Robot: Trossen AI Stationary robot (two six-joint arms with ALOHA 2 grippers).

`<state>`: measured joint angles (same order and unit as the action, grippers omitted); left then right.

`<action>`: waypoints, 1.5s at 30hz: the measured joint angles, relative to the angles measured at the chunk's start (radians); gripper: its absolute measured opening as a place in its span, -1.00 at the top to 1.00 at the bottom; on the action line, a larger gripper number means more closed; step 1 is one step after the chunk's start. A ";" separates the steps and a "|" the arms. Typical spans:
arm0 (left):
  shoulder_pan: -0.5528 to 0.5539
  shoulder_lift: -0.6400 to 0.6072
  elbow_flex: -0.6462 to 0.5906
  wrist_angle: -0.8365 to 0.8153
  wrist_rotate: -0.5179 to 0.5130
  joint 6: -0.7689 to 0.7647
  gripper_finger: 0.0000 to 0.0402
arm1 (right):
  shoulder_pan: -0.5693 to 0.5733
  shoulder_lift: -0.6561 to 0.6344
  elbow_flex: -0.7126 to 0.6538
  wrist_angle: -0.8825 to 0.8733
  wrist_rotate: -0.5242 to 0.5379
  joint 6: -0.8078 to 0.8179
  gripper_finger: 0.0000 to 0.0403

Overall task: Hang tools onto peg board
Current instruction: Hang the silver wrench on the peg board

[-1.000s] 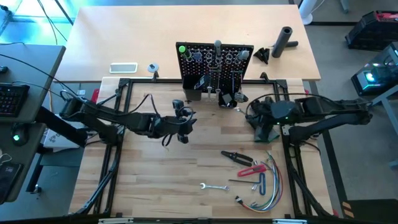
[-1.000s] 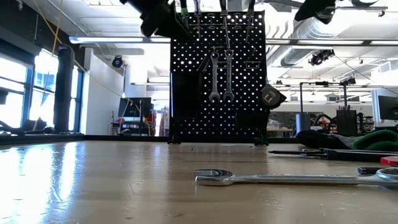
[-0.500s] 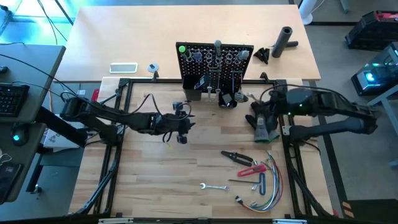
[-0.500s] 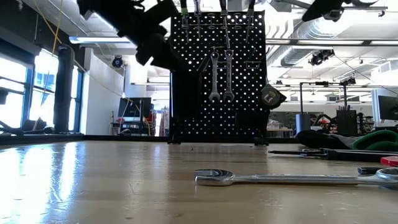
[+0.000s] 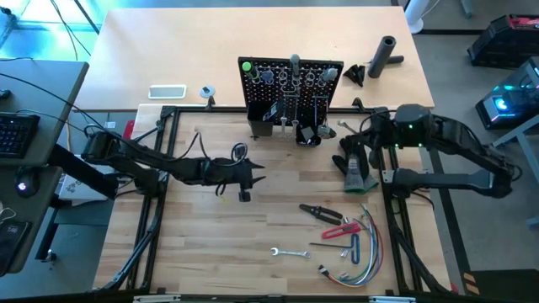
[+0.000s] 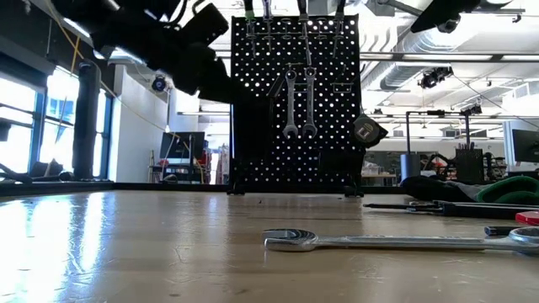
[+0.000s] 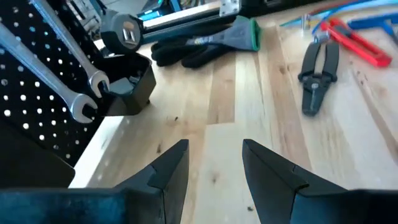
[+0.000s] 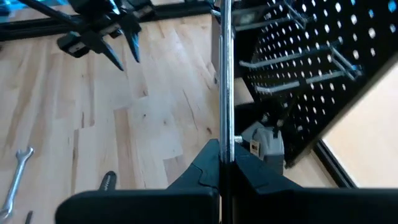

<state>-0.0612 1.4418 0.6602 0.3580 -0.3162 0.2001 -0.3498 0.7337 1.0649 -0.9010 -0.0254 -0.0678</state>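
Four camera positions, one table.
The high view looks down at a slant over the whole table (image 5: 253, 244). The low view sits at table-top height, facing the peg board (image 6: 295, 101) close ahead, room behind. The left wrist view looks forward low along the wood; the right wrist view faces the board closely. All four share the peg board; three show the black pliers (image 5: 320, 212).

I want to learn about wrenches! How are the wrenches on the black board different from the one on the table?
The two wrenches on the peg board hang upright side by side; the wrench on the table lies flat, alone. The hung ones are already put away; the flat one is not yet. All are shiny silver.
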 joint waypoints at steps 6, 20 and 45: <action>0.000 0.000 -0.058 0.109 0.001 -0.059 0.28 | -0.067 0.014 0.000 0.093 -0.093 -0.073 1.00; -0.033 0.000 -0.059 0.168 0.001 -0.076 0.28 | -0.148 0.180 0.000 0.284 -0.180 -0.165 1.00; -0.054 0.000 -0.059 0.154 -0.001 -0.085 0.28 | -0.116 0.353 0.000 0.380 -0.324 -0.164 1.00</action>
<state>-0.1150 1.4414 0.6014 0.5121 -0.3168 0.1155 -0.4663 1.0865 1.0645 -0.5208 -0.3497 -0.2318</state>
